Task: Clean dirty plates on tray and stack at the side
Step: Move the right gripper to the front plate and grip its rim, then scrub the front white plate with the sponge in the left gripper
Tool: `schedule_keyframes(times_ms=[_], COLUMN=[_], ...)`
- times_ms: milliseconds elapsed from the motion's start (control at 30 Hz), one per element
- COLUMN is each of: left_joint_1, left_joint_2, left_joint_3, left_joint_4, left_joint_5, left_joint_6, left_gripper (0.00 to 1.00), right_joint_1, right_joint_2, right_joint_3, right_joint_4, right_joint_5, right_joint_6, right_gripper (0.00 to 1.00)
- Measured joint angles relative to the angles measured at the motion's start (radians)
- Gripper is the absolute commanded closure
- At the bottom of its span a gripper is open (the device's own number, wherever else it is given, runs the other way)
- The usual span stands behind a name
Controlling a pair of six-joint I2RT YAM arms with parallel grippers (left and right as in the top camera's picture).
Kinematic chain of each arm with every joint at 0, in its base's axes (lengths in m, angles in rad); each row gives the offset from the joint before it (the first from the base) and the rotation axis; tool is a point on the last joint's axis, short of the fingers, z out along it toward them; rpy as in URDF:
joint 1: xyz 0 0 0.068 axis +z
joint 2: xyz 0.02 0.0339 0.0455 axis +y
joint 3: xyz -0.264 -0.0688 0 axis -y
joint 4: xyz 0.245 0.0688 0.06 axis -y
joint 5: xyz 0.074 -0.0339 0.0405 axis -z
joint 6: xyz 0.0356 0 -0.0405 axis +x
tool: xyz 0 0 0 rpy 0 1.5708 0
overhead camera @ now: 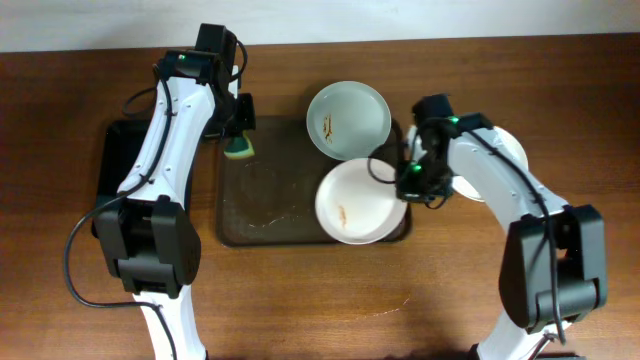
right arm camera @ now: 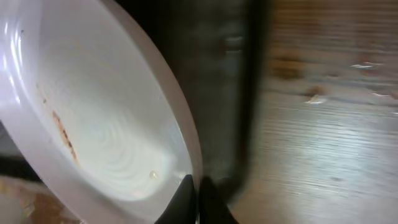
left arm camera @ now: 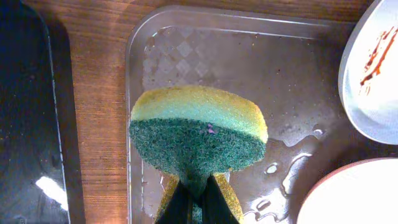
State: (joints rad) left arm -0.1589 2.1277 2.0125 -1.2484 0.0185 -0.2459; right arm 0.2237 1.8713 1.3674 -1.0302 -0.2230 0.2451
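My left gripper [overhead camera: 238, 138] is shut on a yellow and green sponge [overhead camera: 240, 150] over the far left corner of the brown tray [overhead camera: 265, 210]. In the left wrist view the sponge [left arm camera: 199, 134] hangs yellow side down between the fingers [left arm camera: 199, 202]. A pale blue-green plate [overhead camera: 348, 120] with orange-brown smears sits at the tray's far edge. My right gripper [overhead camera: 407, 180] is shut on the right rim of a smeared white plate [overhead camera: 355, 200] on the tray. In the right wrist view this plate [right arm camera: 93, 118] looks tilted, with the fingers [right arm camera: 198, 190] pinching its rim. A third white plate [overhead camera: 497, 160] lies on the table to the right.
A glossy black tray [overhead camera: 108, 175] lies left of the brown tray, under my left arm; it also shows in the left wrist view [left arm camera: 25, 99]. The brown tray's surface is wet [left arm camera: 280, 162]. Bare wooden table [overhead camera: 320, 300] lies in front.
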Motion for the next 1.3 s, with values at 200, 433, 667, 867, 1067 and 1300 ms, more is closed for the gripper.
schedule_keyframes(times_ms=[200,433,667,867,1067,1300], left_joint_1=[0.0,0.001,0.001,-0.05,-0.1,-0.1], left_joint_2=[0.0,0.0,0.0,0.0,-0.017,-0.027], left_joint_3=[0.0,0.0,-0.028,-0.238,-0.484,-0.509], left_joint_4=[-0.027,-0.079,-0.103,0.078,0.414,0.101], left_joint_5=[0.0,-0.008,0.024,0.083,-0.037,-0.087], left_joint_6=[0.0,0.0,0.058,0.149,0.201,0.174], left_gripper=[0.99,0.99,0.99,0.99,0.99,0.99], right_joint_1=[0.377,0.426,0.386,0.386,0.386,0.388], right_joint_2=[0.036,0.163,0.181,0.181,0.182,0.183], right_joint_3=[0.007,0.007,0.007,0.007,0.007,0.007], right_joint_4=[0.368,0.436,0.5,0.499,0.502,0.501], right_joint_5=[0.198,0.226,0.163,0.137,0.117,0.093], right_joint_6=[0.431,0.566,0.489,0.484,0.479,0.458], right_gripper=[0.96,0.63,0.96,0.96,0.96,0.96])
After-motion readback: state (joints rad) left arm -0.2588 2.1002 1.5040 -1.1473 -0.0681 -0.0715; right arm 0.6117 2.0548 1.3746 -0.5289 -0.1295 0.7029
